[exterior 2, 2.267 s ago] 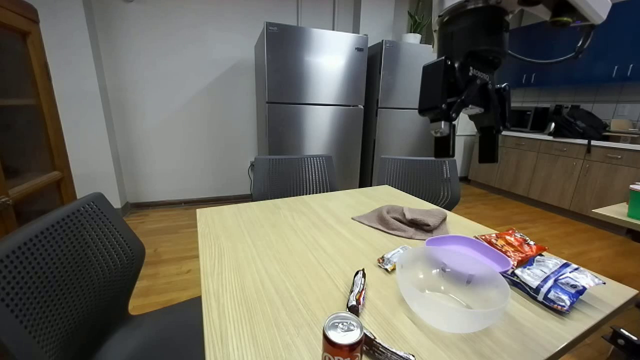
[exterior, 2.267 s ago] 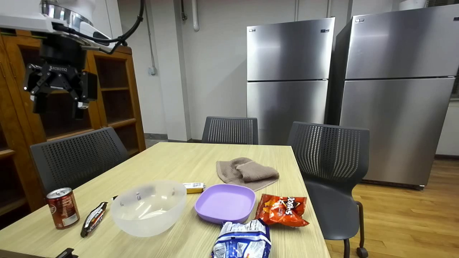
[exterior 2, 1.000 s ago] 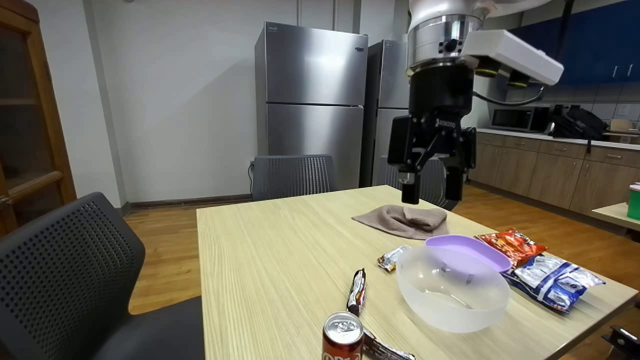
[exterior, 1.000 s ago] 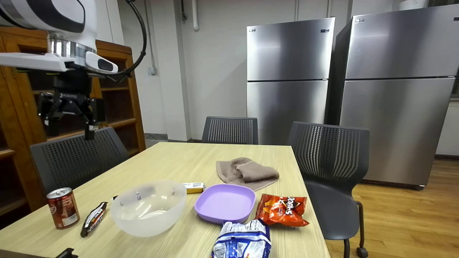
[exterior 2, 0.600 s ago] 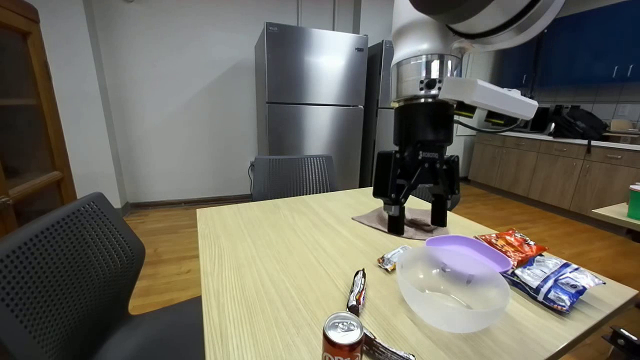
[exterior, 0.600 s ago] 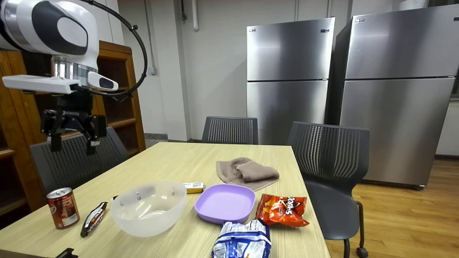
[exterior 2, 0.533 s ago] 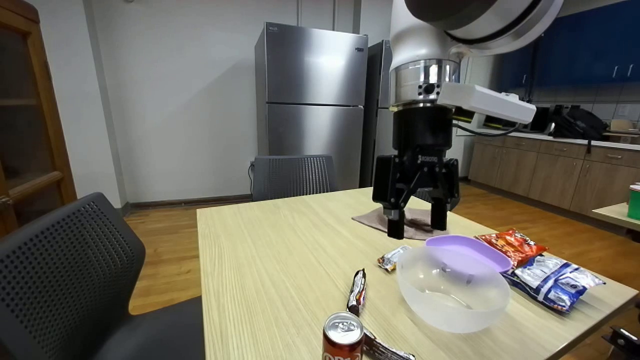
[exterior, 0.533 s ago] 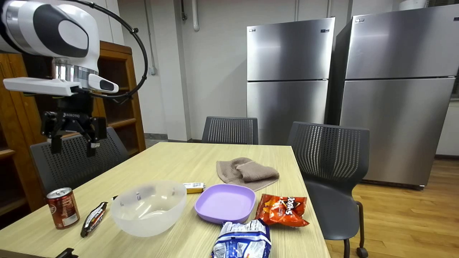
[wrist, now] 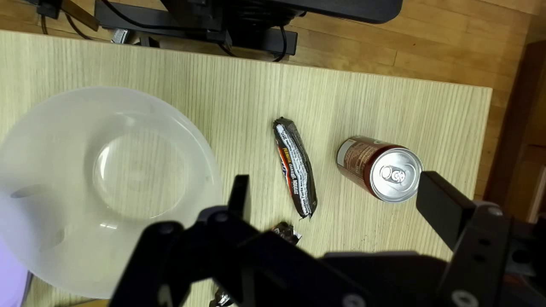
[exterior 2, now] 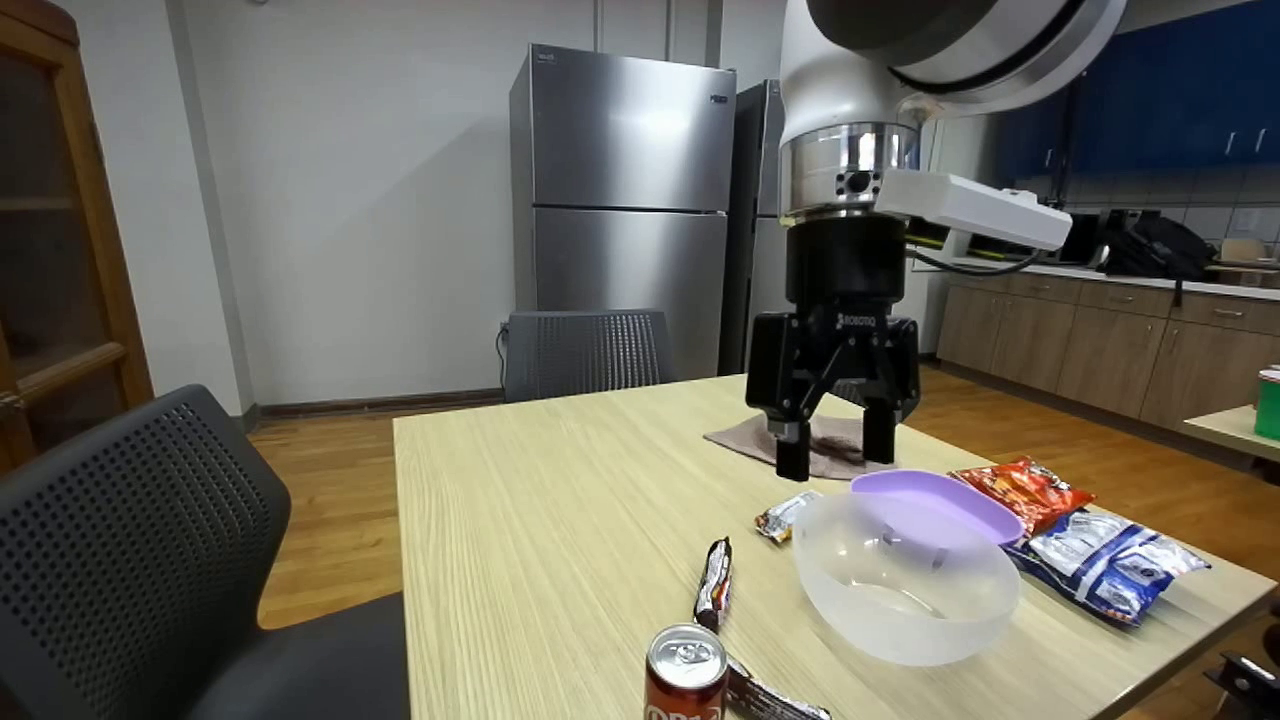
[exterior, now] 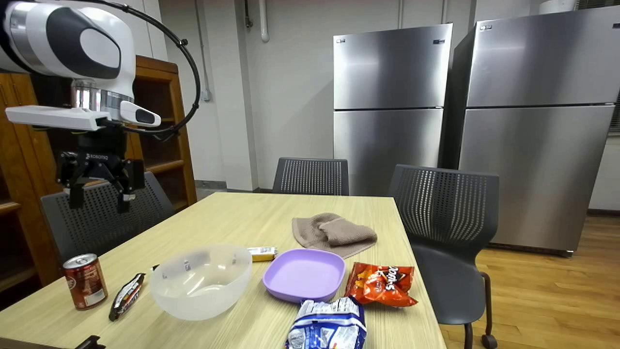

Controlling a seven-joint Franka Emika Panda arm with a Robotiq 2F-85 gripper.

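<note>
My gripper (exterior: 100, 198) hangs in the air over the table, its fingers pointing down. In the wrist view the fingers (wrist: 443, 204) stand wide apart with nothing gripped between them. Below them is a dark red soda can (wrist: 375, 168), upright on the table, with one fingertip overlapping the view beside its lid. To its left lies a brown candy bar (wrist: 295, 166). A second dark bar (wrist: 286, 232) is mostly hidden behind the gripper; it shows more fully in an exterior view as a bar (exterior 2: 714, 585). Further left stands a translucent bowl (wrist: 132, 179), which looks empty.
A purple plate (exterior: 305, 274) sits beside the bowl, with a small yellow-white packet (exterior: 262, 253) close by. Beyond lie a brown cloth (exterior: 334, 232), a red chip bag (exterior: 382, 283) and a blue bag (exterior: 327, 325). Chairs (exterior: 310, 177) surround the table (exterior 2: 520, 500).
Over the last couple of seconds my open gripper has come down from higher up toward the table, then almost stopped in the last half second. The objects on the table have not moved.
</note>
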